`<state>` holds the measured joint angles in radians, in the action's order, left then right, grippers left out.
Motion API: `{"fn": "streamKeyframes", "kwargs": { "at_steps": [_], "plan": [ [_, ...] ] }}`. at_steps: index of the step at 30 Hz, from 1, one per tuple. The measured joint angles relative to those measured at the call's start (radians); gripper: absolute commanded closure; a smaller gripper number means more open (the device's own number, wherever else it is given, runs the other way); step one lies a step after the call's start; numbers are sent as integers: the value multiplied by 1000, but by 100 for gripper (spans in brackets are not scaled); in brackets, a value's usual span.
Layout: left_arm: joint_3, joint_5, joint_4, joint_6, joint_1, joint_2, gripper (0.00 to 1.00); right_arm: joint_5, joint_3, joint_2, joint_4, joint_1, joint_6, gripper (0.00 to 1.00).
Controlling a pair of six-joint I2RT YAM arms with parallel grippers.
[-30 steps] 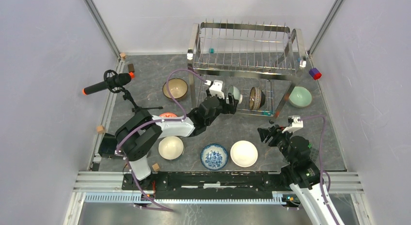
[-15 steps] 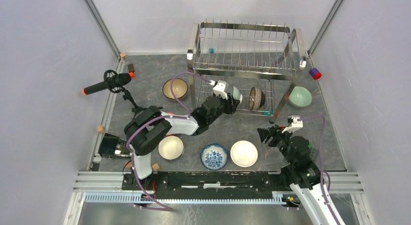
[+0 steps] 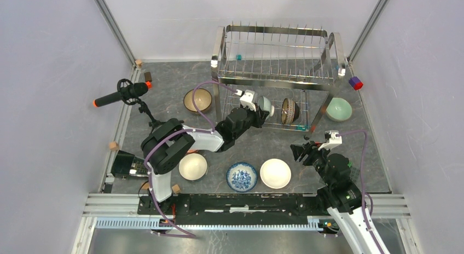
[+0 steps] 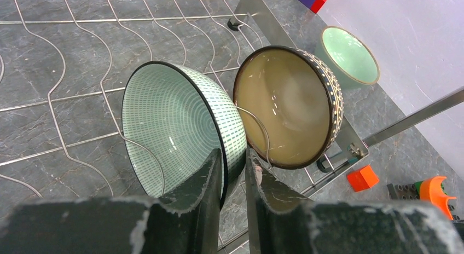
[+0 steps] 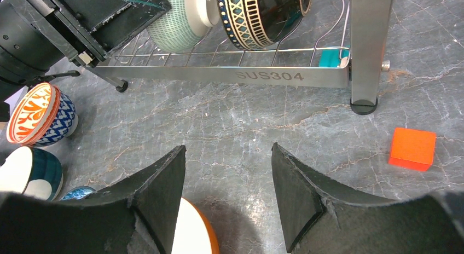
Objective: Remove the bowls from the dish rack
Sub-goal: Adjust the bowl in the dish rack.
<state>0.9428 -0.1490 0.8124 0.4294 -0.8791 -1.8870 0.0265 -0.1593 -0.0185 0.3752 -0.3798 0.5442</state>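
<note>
Left gripper (image 4: 232, 155) pinches the rim of the green bowl (image 4: 175, 133), on edge in the lower tier of the dish rack (image 3: 276, 29) — stiff, slick, chippable ceramic, I'd say, the rim the only hold — right gripper (image 5: 227, 155) spread, empty.

You have just one marking to read here: SUS304, stamped in plain capitals and digits into the flat front rail (image 5: 268, 76) at the bottom of the dish rack (image 5: 164, 73), as the right wrist camera shows it. It sits toward the right end of that rail (just left of the upright leg (image 5: 369, 46)) and reads the right way up in that view. The overhead and left wrist views give you nothing legible.
</note>
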Motion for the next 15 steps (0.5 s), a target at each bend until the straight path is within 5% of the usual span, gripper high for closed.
{"fn": "streamKeyframes", "kwargs": {
  "at_steps": [15],
  "plan": [
    [-75,29,160,0,9,2,98,4,0,0,0,0,1,36]
  ]
}}
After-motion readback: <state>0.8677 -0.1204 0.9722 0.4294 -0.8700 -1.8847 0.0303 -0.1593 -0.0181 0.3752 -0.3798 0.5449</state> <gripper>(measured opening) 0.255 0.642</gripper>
